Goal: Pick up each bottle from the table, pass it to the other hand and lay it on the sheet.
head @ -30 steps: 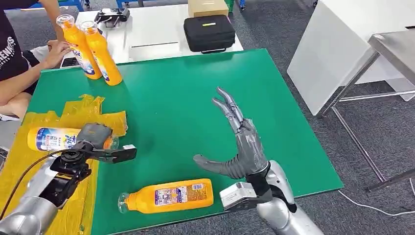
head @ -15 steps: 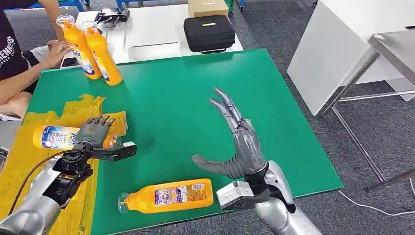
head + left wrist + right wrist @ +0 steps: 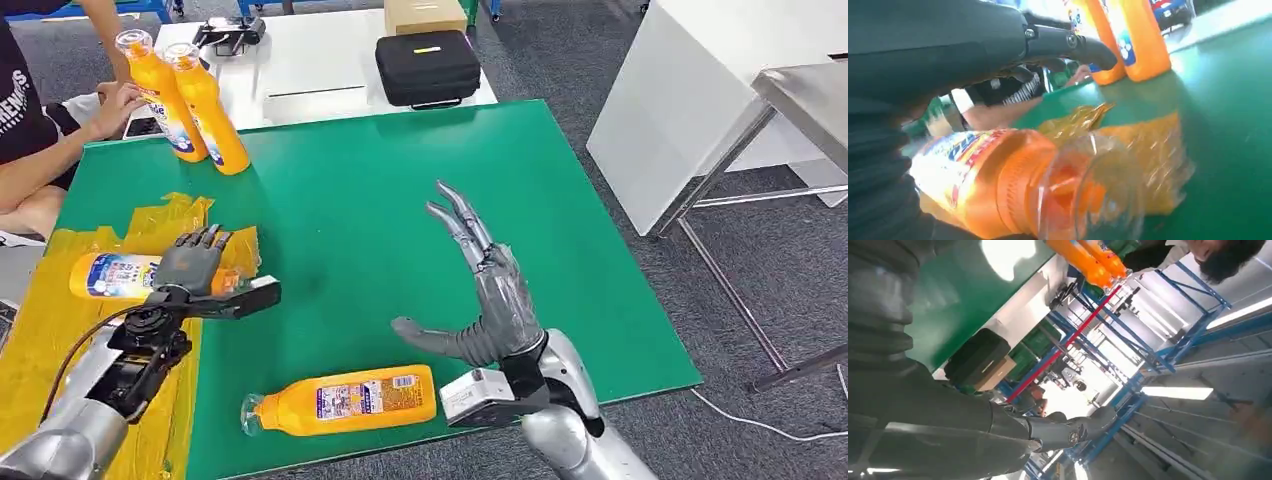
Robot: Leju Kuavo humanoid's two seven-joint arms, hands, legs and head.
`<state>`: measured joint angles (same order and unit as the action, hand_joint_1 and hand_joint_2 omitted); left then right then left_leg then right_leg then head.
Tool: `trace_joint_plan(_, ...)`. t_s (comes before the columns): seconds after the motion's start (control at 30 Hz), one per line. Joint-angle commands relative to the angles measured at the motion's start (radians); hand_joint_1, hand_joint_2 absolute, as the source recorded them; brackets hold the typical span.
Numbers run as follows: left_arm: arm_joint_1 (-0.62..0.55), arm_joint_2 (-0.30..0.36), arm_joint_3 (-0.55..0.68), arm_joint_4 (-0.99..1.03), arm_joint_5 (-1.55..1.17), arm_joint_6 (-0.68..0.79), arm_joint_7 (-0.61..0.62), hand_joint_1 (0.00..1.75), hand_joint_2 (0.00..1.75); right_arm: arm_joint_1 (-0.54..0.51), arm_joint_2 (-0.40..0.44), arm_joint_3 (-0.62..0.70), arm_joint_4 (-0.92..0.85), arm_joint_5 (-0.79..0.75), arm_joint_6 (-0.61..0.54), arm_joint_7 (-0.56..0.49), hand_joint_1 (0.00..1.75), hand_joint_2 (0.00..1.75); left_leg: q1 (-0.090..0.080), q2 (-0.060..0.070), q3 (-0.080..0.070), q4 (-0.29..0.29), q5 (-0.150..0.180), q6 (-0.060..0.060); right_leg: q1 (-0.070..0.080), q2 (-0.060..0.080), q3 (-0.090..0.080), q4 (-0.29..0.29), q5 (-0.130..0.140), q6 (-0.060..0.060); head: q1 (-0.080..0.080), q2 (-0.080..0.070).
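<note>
— Where's your left hand (image 3: 195, 262) now?

— Fingers spread, holding nothing, just above the bottle (image 3: 115, 276) lying on the yellow sheet (image 3: 60, 330). Lift straight up so you don't roll it.

— And the right hand (image 3: 490, 300)?

— Open and empty over the green table (image 3: 400, 180). Bring it down onto the near bottle (image 3: 345, 398) and grip its middle.

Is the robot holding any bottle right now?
No. The left hand is open above the bottle lying on the yellow sheet; the right hand is open too.
</note>
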<state>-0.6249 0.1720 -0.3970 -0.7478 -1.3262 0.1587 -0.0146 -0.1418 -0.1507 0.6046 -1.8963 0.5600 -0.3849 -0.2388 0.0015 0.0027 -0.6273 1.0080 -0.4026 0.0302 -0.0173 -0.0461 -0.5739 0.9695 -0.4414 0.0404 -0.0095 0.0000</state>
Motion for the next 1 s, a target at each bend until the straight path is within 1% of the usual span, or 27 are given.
trace_joint_plan(0.03,0.14,-0.062,0.14,-0.488,0.423,-0.026,-0.118,0.0,1.75,0.022,-0.057,0.028,0.022,-0.036,0.111,-0.032,0.0,1.75,0.001,-0.001,0.003,0.0,-0.003,-0.001,0.0,0.002,0.005,-0.001,-0.002,-0.002,-0.001,0.0)
trace_joint_plan(0.07,0.164,-0.071,0.161,-0.537,0.508,-0.045,-0.137,0.0,1.75,0.022,-0.068,0.042,0.026,-0.053,0.145,-0.034,0.0,1.75,0.001,-0.001,0.002,0.0,-0.002,-0.001,0.001,0.001,0.003,-0.001,-0.002,-0.001,0.0,0.0)
trace_joint_plan(0.1,0.199,-0.072,0.181,-0.597,0.596,-0.062,-0.157,0.0,1.75,0.024,-0.077,0.054,0.035,-0.069,0.175,-0.034,0.0,1.75,0.001,0.0,0.004,0.0,-0.003,-0.001,0.0,0.003,0.005,-0.001,-0.003,-0.002,0.0,0.0)
trace_joint_plan(0.13,0.224,-0.064,0.188,-0.636,0.64,-0.069,-0.167,0.0,1.75,0.025,-0.081,0.061,0.046,-0.073,0.185,-0.034,0.0,1.75,0.0,0.0,0.002,0.0,-0.001,-0.001,0.0,0.002,0.003,-0.001,-0.001,-0.001,0.0,0.0)
trace_joint_plan(0.17,0.25,-0.064,0.208,-0.671,0.721,-0.081,-0.187,0.0,1.75,0.023,-0.091,0.078,0.058,-0.079,0.213,-0.035,0.0,1.75,0.0,0.002,0.005,-0.001,-0.003,-0.001,0.0,0.005,0.006,-0.002,-0.002,-0.002,0.0,0.0)
trace_joint_plan(0.2,0.266,-0.059,0.217,-0.69,0.762,-0.091,-0.2,0.0,1.75,0.025,-0.096,0.087,0.067,-0.079,0.226,-0.034,0.0,1.75,0.0,0.003,0.003,-0.001,-0.002,-0.001,0.0,0.005,0.003,-0.002,-0.001,-0.001,0.0,0.0)
trace_joint_plan(0.23,0.287,-0.051,0.227,-0.717,0.808,-0.096,-0.217,0.0,1.75,0.025,-0.103,0.102,0.077,-0.07,0.248,-0.032,0.0,1.75,0.001,0.005,0.007,-0.001,-0.004,-0.002,0.0,0.009,0.007,-0.002,-0.002,-0.002,0.0,0.0)
trace_joint_plan(0.27,0.307,-0.047,0.241,-0.741,0.841,-0.09,-0.227,0.0,1.75,0.029,-0.108,0.116,0.083,-0.059,0.267,-0.032,0.0,1.75,0.0,0.004,0.004,-0.001,-0.003,-0.001,0.0,0.007,0.004,-0.002,-0.001,-0.002,0.0,0.0)
trace_joint_plan(0.3,0.318,-0.046,0.252,-0.753,0.868,-0.093,-0.232,0.0,1.75,0.033,-0.108,0.125,0.086,-0.056,0.276,-0.032,0.0,1.75,0.001,0.005,0.007,-0.001,-0.004,-0.002,0.0,0.009,0.006,-0.002,-0.002,-0.002,0.0,0.0)
trace_joint_plan(0.33,0.333,-0.049,0.267,-0.77,0.906,-0.097,-0.239,0.0,1.75,0.029,-0.112,0.138,0.09,-0.044,0.294,-0.031,0.0,1.75,0.0,0.004,0.005,-0.001,-0.003,-0.002,0.0,0.007,0.004,-0.002,-0.001,-0.002,0.0,0.0)
trace_joint_plan(0.37,0.35,-0.054,0.283,-0.789,0.93,-0.091,-0.243,0.0,1.75,0.023,-0.115,0.154,0.094,-0.013,0.309,-0.022,0.0,1.75,0.001,0.004,0.007,-0.001,-0.004,-0.002,0.001,0.008,0.007,-0.002,-0.002,-0.003,0.0,0.0)
trace_joint_plan(0.4,0.367,-0.053,0.293,-0.806,0.949,-0.091,-0.246,0.0,1.75,0.021,-0.114,0.163,0.097,0.005,0.317,-0.015,0.0,1.75,0.001,0.003,0.003,-0.001,-0.003,-0.002,0.001,0.006,0.003,-0.002,-0.001,-0.002,0.0,0.0)
trace_joint_plan(0.43,0.392,-0.057,0.309,-0.833,0.974,-0.091,-0.249,0.0,1.75,0.013,-0.119,0.183,0.105,0.034,0.341,-0.011,0.0,1.75,0.001,0.005,0.007,-0.001,-0.004,-0.002,0.001,0.008,0.006,-0.002,-0.002,-0.003,0.0,0.0)
trace_joint_plan(0.47,0.408,-0.056,0.315,-0.847,0.975,-0.089,-0.249,0.0,1.75,0.012,-0.119,0.19,0.111,0.044,0.354,-0.008,0.0,1.75,0.001,0.005,0.004,-0.001,-0.003,-0.001,0.001,0.007,0.003,-0.002,-0.001,-0.002,0.0,0.0)
trace_joint_plan(0.5,0.428,-0.061,0.328,-0.862,0.977,-0.086,-0.248,0.0,1.75,0.009,-0.121,0.201,0.124,0.068,0.371,0.002,0.0,1.75,0.001,0.006,0.006,-0.001,-0.004,-0.002,0.001,0.009,0.006,-0.002,-0.002,-0.002,0.0,0.0)
trace_joint_plan(0.53,0.438,-0.067,0.337,-0.869,0.985,-0.085,-0.248,0.0,1.75,0.007,-0.123,0.206,0.13,0.089,0.378,0.012,0.0,1.75,0.001,0.005,0.004,-0.001,-0.003,-0.001,0.001,0.008,0.004,-0.002,-0.001,-0.002,0.0,0.0)
trace_joint_plan(0.57,0.454,-0.075,0.347,-0.88,0.988,-0.083,-0.248,0.0,1.75,0.002,-0.126,0.219,0.145,0.152,0.384,0.04,0.0,1.75,0.001,0.006,0.007,-0.002,-0.004,-0.002,0.001,0.009,0.006,-0.003,-0.002,-0.002,0.0,0.0)
trace_joint_plan(0.6,0.468,-0.083,0.356,-0.894,0.998,-0.084,-0.25,0.0,1.75,-0.004,-0.129,0.235,0.162,0.222,0.387,0.069,0.0,1.75,0.001,0.004,0.004,-0.001,-0.003,-0.001,0.001,0.007,0.004,-0.002,-0.001,-0.002,0.0,0.0)
trace_joint_plan(0.63,0.48,-0.09,0.362,-0.907,1.015,-0.088,-0.253,0.0,1.75,-0.006,-0.126,0.246,0.176,0.248,0.4,0.086,0.0,1.75,0.001,0.004,0.007,-0.002,-0.004,-0.002,0.001,0.008,0.007,-0.003,-0.002,-0.002,0.0,0.0)
trace_joint_plan(0.67,0.488,-0.096,0.366,-0.917,1.033,-0.093,-0.256,0.0,1.75,-0.008,-0.121,0.254,0.191,0.259,0.415,0.099,0.0,1.75,0.001,0.003,0.003,-0.001,-0.003,-0.001,0.001,0.005,0.004,-0.002,-0.001,-0.002,0.0,0.0)
trace_joint_plan(0.7,0.501,-0.105,0.371,-0.939,1.059,-0.098,-0.26,0.0,1.75,-0.013,-0.113,0.271,0.217,0.307,0.418,0.127,0.0,1.75,0.001,0.004,0.005,-0.001,-0.003,-0.001,0.001,0.006,0.005,-0.003,-0.002,-0.002,0.0,0.0)
trace_joint_plan(0.8,0.505,-0.106,0.369,-0.946,1.059,-0.098,-0.26,0.0,1.75,-0.014,-0.11,0.275,0.225,0.311,0.416,0.129,0.0,1.75,0.001,0.004,0.008,-0.002,-0.004,-0.002,0.001,0.008,0.008,-0.003,-0.003,-0.003,0.0,0.0)
trace_joint_plan(0.83,0.507,-0.11,0.37,-0.954,1.07,-0.099,-0.259,0.0,1.75,-0.017,-0.108,0.28,0.232,0.333,0.415,0.14,0.0,1.75,0.001,0.003,0.005,-0.001,-0.003,-0.002,0.001,0.006,0.006,-0.002,-0.002,-0.002,0.0,0.0)
trace_joint_plan(0.93,0.527,-0.127,0.369,-1.023,1.147,-0.114,-0.284,0.0,1.75,-0.025,-0.086,0.309,0.272,0.397,0.45,0.187,0.0,1.75,0.001,0.002,0.007,-0.001,-0.004,-0.002,0.001,0.006,0.008,-0.002,-0.003,-0.003,0.0,0.0)
trace_joint_plan(0.97,0.529,-0.133,0.366,-1.044,1.161,-0.115,-0.289,0.0,1.75,-0.029,-0.082,0.317,0.283,0.421,0.449,0.198,0.0,1.75,0.001,0.003,0.004,-0.001,-0.003,-0.002,0.001,0.005,0.004,-0.002,-0.001,-0.002,0.0,0.0)
trace_joint_plan(1.0,0.528,-0.142,0.359,-1.072,1.177,-0.119,-0.291,0.0,1.75,-0.071,-0.091,0.343,0.32,0.437,0.465,0.184,0.0,1.75,0.001,0.003,0.006,-0.001,-0.004,-0.002,0.001,0.006,0.006,-0.002,-0.002,-0.003,0.0,0.0)
